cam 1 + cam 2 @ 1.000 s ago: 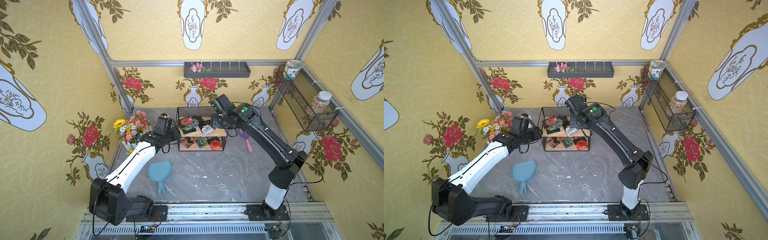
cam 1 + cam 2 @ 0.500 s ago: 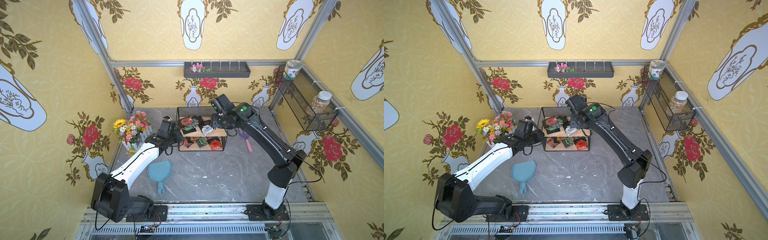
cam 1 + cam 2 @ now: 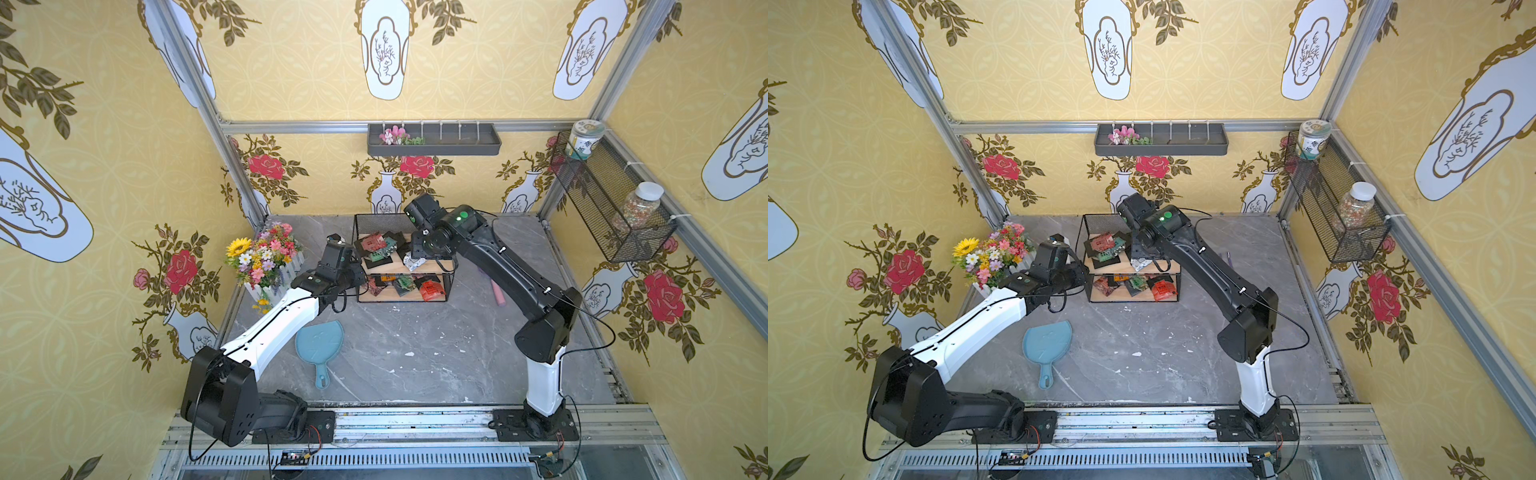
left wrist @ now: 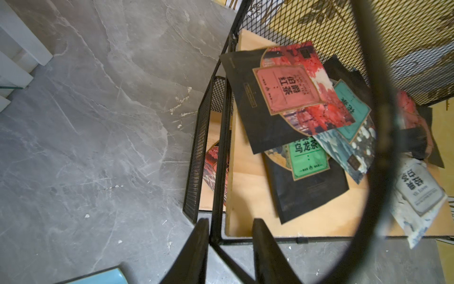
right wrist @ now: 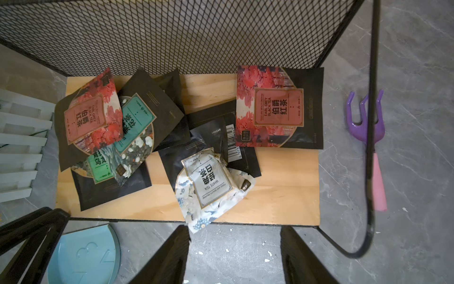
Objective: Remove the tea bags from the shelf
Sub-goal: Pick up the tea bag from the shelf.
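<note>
The shelf (image 3: 358, 232) is a two-tier black wire rack with wooden boards, standing at the back middle in both top views. Several tea bags (image 3: 376, 245) in red, green and black lie piled on its upper board, and more (image 3: 430, 289) on the lower one. My left gripper (image 4: 229, 222) is open, straddling the shelf's front left corner wire (image 4: 218, 172), one finger against it. My right gripper (image 5: 234, 228) hangs open over the upper board's front edge. A crumpled white tea bag (image 5: 211, 182) overhangs that edge, its corner beside one fingertip (image 5: 183, 232). A red tea bag (image 5: 277, 110) lies flat at the board's right end.
A blue leaf-shaped dish (image 3: 320, 340) lies on the grey floor in front of the left arm. A flower pot with a white fence (image 3: 266, 257) stands left of the shelf. A purple and pink fork tool (image 5: 366, 137) lies to the shelf's right. A grey tray (image 3: 434, 141) and a mesh basket (image 3: 602, 199) hang on the walls.
My left arm has swung toward the shelf's front left corner, and its jaws have narrowed. The right arm has shifted left over the shelf.
</note>
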You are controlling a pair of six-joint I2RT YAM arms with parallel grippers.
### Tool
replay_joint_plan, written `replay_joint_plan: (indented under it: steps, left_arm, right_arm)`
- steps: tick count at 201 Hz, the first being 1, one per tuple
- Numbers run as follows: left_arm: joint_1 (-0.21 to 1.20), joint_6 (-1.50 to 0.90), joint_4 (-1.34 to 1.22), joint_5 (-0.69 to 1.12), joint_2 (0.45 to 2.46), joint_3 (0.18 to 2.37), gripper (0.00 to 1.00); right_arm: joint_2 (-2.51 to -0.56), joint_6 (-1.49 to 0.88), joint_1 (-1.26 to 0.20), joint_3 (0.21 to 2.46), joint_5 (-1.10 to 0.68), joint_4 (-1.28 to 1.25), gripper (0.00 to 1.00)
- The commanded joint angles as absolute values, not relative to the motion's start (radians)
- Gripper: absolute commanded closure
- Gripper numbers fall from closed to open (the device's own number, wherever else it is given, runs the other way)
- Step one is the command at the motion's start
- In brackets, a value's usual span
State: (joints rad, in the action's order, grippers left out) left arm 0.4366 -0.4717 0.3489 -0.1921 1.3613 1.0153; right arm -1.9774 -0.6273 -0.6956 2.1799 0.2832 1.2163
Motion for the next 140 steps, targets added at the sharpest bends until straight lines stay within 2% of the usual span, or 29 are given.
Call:
replay_joint_plan:
  steps: [1,56,71,140]
  left_arm:
    - [0.436,-0.471,0.348,-0.187,1.369,1.022,0.66]
    - [0.438,-0.466,0.348,-0.189,1.367,1.025,0.66]
    - [0.436,-0.466,0.348,-0.190,1.367,1.025,0.66]
    - [0.436,-0.463,0.348,-0.181,1.365,1.025,0.67]
  right_arm:
    - [-1.978,-0.696,-0.698,2.168,0.252,1.238,0.36]
    - [-1.932,-0.948,-0.701,2.041,0.194,1.151,0.40]
    - [-1.923,-1.000,-0.703,2.000,0.177,1.108,0.44]
    - [-1.908,-1.122,-0.679,1.900,0.126,0.957,0.46]
